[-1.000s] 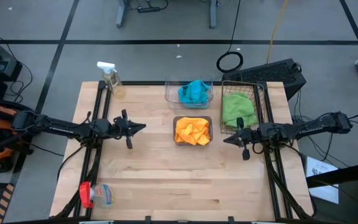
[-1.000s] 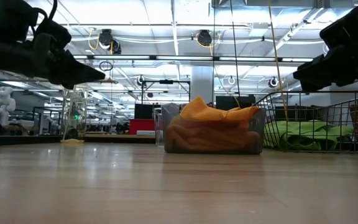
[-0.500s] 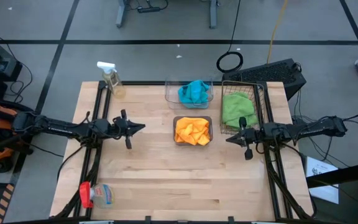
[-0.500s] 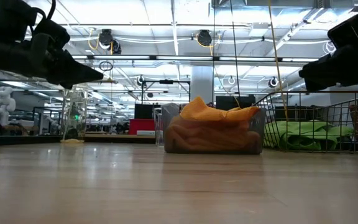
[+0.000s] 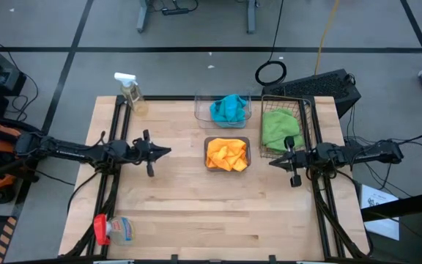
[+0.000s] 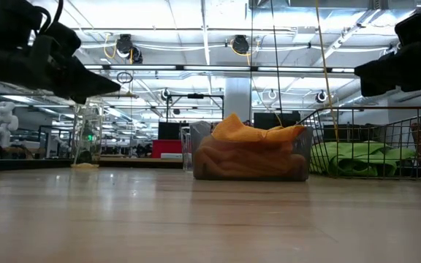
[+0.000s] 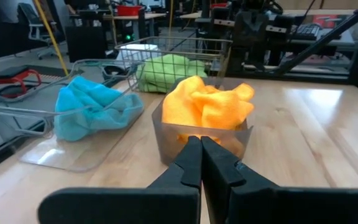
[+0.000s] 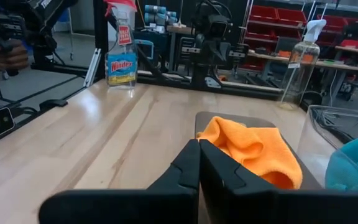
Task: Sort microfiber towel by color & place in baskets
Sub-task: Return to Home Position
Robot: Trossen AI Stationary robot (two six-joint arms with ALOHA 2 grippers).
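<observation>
The orange towels (image 5: 226, 154) fill the smoky grey tub (image 5: 227, 139) at the table's middle. The turquoise towels (image 5: 228, 108) lie in the clear tub (image 5: 200, 110) behind it. The green towels (image 5: 280, 129) lie in the wire-mesh basket (image 5: 306, 121) at the right. My left gripper (image 5: 168, 150) is shut and empty, above the table left of the grey tub. My right gripper (image 5: 272, 162) is shut and empty, just right of the grey tub, in front of the mesh basket. Both point at the orange towels (image 7: 207, 106) (image 8: 253, 149).
A clear spray bottle with a white trigger (image 5: 130, 92) stands at the far left corner. A blue-labelled spray bottle with a red cap (image 5: 114, 229) lies at the near left. Bare wood stretches across the table's near half.
My right gripper has drawn back slightly toward the table's right edge, away from the grey tub, still shut. The left arm and all the towels have kept still.
</observation>
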